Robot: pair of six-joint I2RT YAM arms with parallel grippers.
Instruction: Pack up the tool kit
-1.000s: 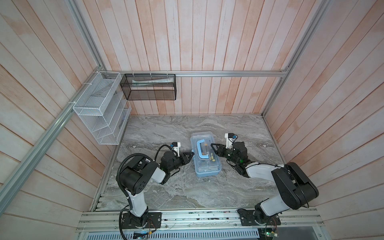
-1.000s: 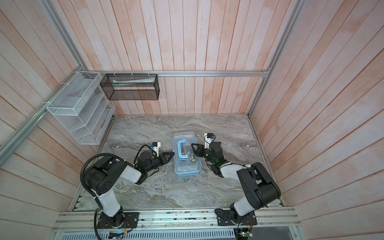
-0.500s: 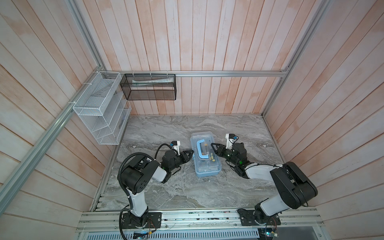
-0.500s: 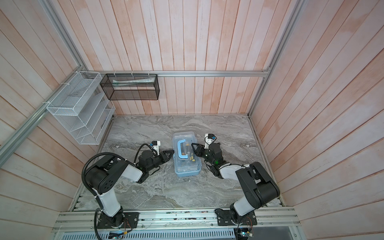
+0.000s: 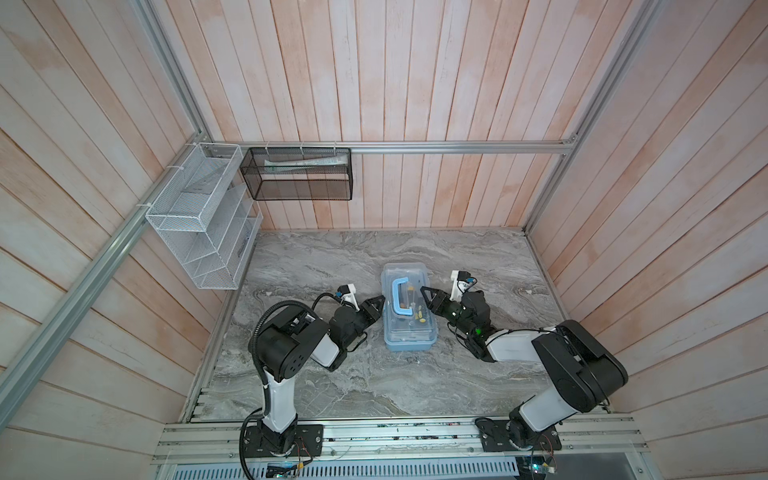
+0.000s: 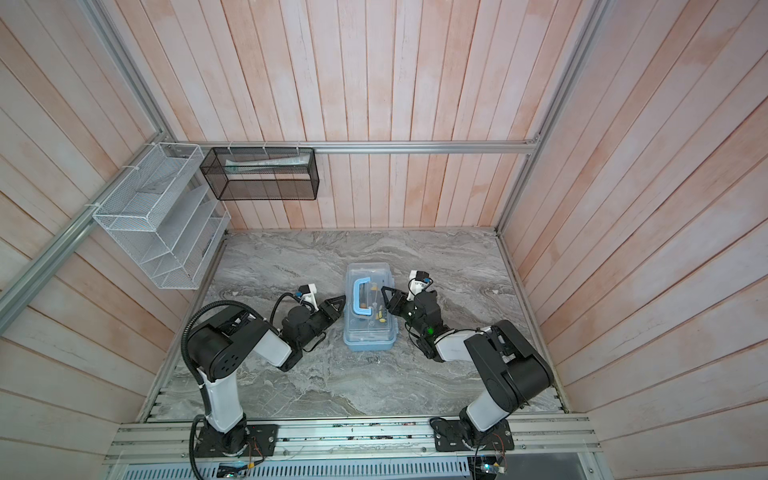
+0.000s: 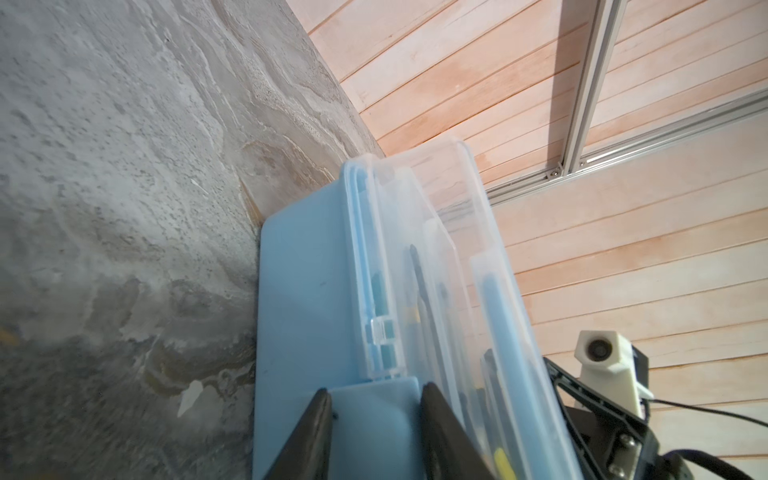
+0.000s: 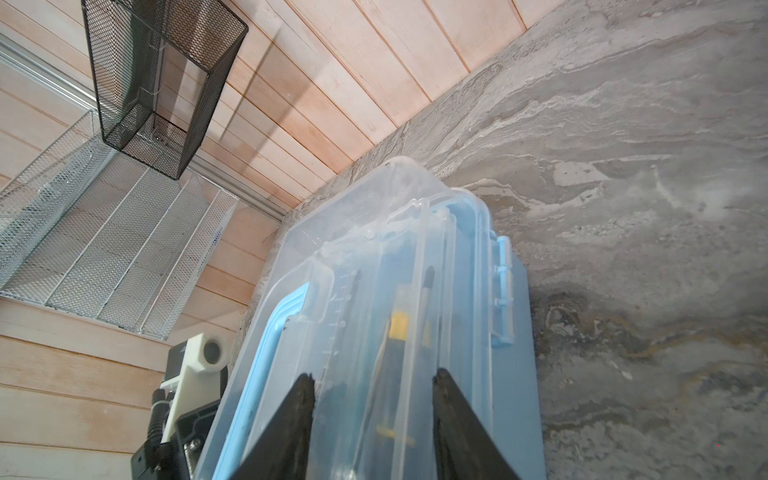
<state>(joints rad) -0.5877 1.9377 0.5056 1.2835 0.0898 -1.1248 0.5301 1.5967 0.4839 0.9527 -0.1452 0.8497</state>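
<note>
Both my grippers have turned a little this past second; the tool box (image 5: 409, 332) sits central on the table (image 5: 374, 386), my left gripper (image 7: 376, 390) clamped on its blue latch (image 7: 374, 428), my right gripper (image 8: 374, 374) straddling the lid (image 8: 374, 216), grip unclear, so I judge latching unfinished.

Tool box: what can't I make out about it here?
Tools in the tool box: smeared by the clear lid in both wrist views, too small in both top views.
Left hand: straddles the blue tab; grip unclear, fingers cut by the frame edge.
Right hand: over the lid; contact unclear.
</note>
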